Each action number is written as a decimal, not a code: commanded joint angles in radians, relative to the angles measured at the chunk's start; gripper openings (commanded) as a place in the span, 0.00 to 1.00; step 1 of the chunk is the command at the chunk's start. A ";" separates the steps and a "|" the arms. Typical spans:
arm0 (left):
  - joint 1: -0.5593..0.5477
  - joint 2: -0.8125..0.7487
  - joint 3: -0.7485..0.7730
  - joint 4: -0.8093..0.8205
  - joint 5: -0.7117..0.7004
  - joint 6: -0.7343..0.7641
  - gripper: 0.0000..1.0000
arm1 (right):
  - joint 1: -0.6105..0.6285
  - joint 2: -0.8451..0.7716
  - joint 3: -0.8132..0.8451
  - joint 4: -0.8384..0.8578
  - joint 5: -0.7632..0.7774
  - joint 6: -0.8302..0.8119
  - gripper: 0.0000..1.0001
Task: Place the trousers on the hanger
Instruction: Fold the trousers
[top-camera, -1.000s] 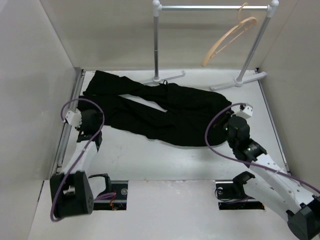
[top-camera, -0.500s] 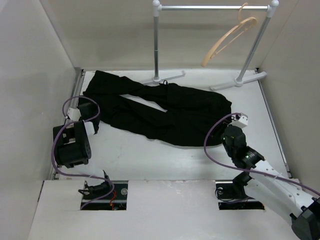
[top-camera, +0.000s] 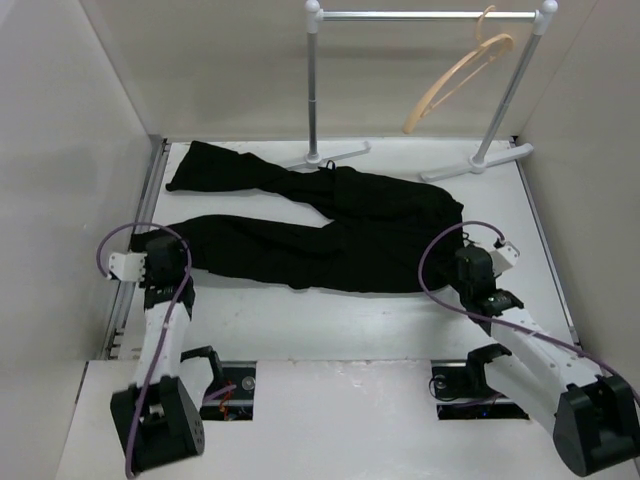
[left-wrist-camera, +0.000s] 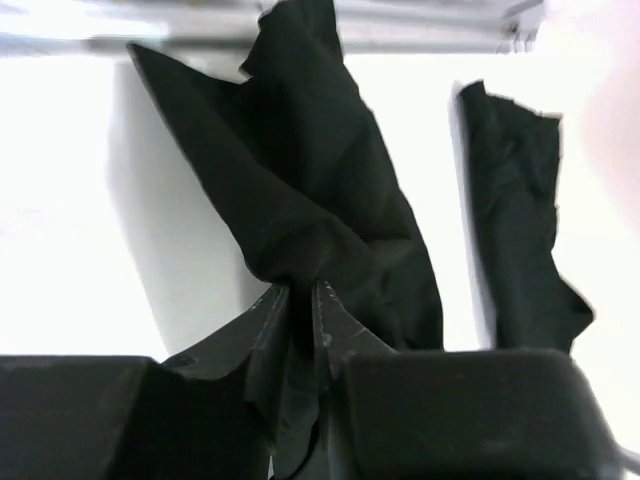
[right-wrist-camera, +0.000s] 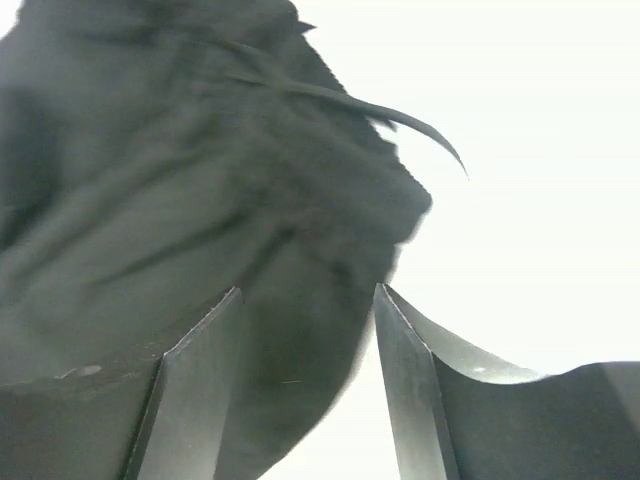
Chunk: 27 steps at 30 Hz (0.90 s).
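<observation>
Trousers (top-camera: 330, 225), black, soft and creased, lie flat across the surface (top-camera: 340, 315), legs toward its left edge. We note the left claw (left-wrist-camera: 300, 292) pinched on one leg's cloth. The right claw (right-wrist-camera: 305, 330) is wide, with waist cloth between its fingers.

Black trousers (top-camera: 320, 230) flat on table; tan hanger (top-camera: 455, 80) on rail.

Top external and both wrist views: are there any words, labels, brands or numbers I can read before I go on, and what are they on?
No text is readable in any view.
Plain black cloth trousers: no tag or print shows.
Slim light tan wooden hanger: bare wood, no mark.
Grey metal rail: no mark.
Left gripper and right gripper: dark fingers, no lettering visible.
</observation>
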 joint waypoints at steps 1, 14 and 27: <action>0.019 -0.086 -0.061 -0.166 -0.066 -0.008 0.14 | -0.016 0.005 0.032 -0.090 0.031 0.062 0.60; -0.052 -0.093 -0.109 -0.032 -0.028 -0.006 0.12 | -0.108 0.167 0.067 -0.022 -0.027 0.050 0.58; 0.011 -0.126 -0.129 -0.001 0.073 0.000 0.02 | -0.201 -0.132 0.132 -0.328 0.156 0.174 0.00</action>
